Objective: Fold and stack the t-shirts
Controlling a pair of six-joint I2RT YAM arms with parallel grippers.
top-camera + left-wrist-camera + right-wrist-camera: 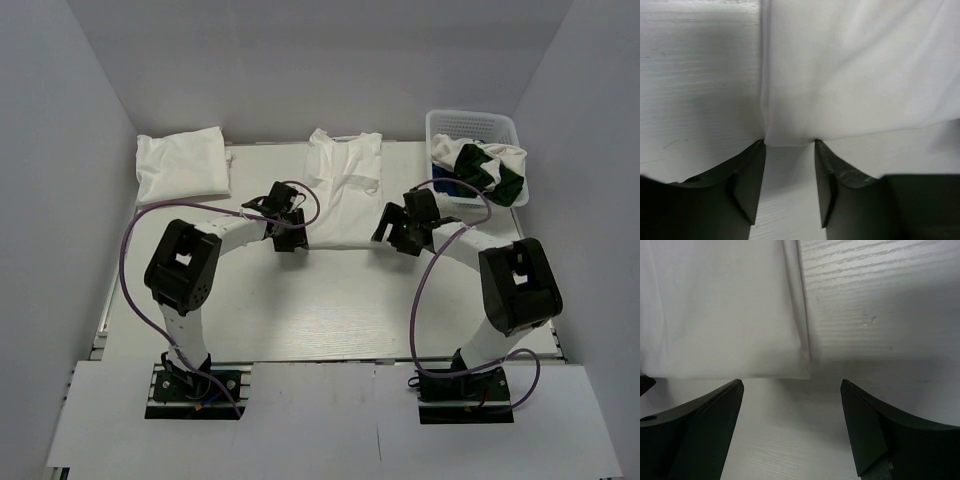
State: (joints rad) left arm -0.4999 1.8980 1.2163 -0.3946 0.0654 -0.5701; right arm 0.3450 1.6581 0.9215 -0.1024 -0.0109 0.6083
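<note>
Lying flat by the middle of the table's far edge, a white t-shirt (343, 185) has both grippers at its near hem. The left gripper (288, 230) is partly open, its tips straddling the hem's left corner without clamping. The right gripper (405, 235) gapes wide, empty. A stack of folded white shirts (182, 165) occupies the far left corner. A basket (470, 125) at the far right corner holds white and green shirts (490, 165).

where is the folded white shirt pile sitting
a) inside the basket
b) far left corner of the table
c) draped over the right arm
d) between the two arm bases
b, the folded white pile lies at the far left corner of the table, while the basket at the far right holds only crumpled shirts.
</note>
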